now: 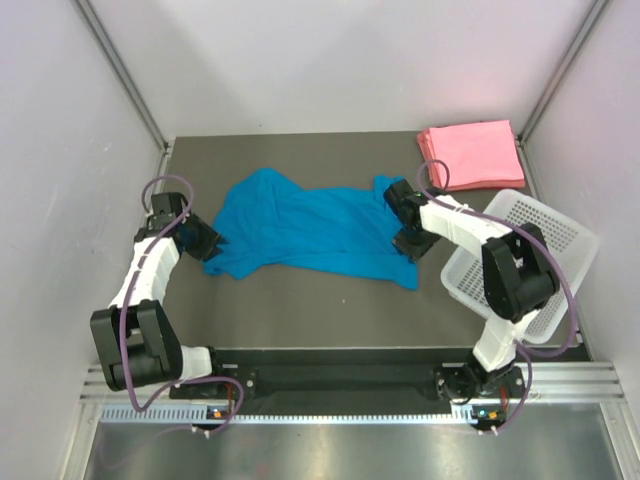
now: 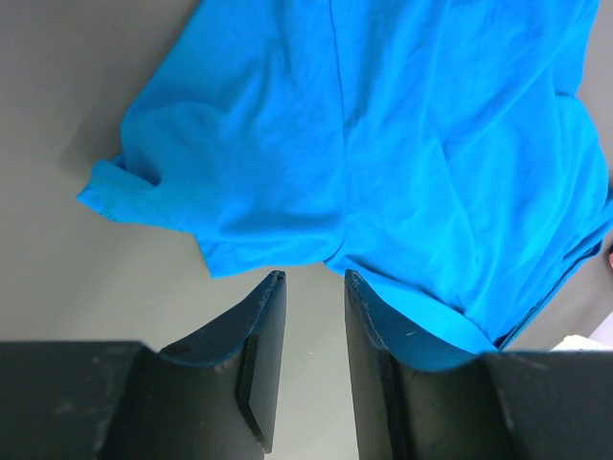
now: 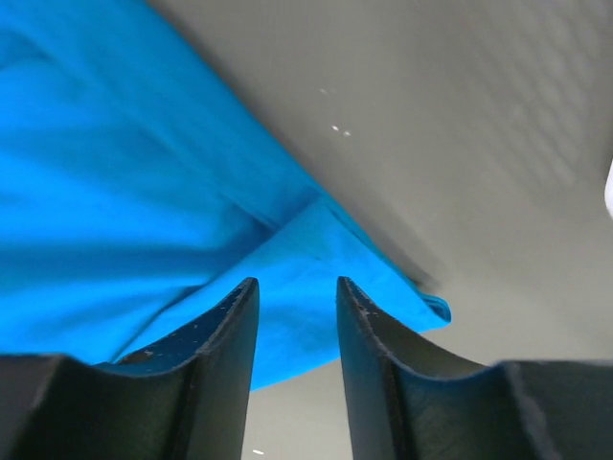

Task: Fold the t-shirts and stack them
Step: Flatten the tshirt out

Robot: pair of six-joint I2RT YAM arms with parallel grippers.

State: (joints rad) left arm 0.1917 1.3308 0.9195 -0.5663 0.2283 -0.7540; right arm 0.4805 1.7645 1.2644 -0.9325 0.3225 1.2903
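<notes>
A bright blue t-shirt (image 1: 305,227) lies crumpled and spread across the middle of the dark table. It also shows in the left wrist view (image 2: 383,144) and the right wrist view (image 3: 124,201). Folded pink t-shirts (image 1: 471,153) lie stacked at the back right corner. My left gripper (image 1: 210,243) is open and empty at the shirt's left edge, its jaws (image 2: 313,278) just short of the cloth. My right gripper (image 1: 405,232) is open and empty over the shirt's right edge; its jaws (image 3: 297,285) hover above the cloth near a corner.
A white perforated plastic basket (image 1: 535,252) stands at the right edge of the table (image 1: 300,310), partly under my right arm. White walls enclose the table on three sides.
</notes>
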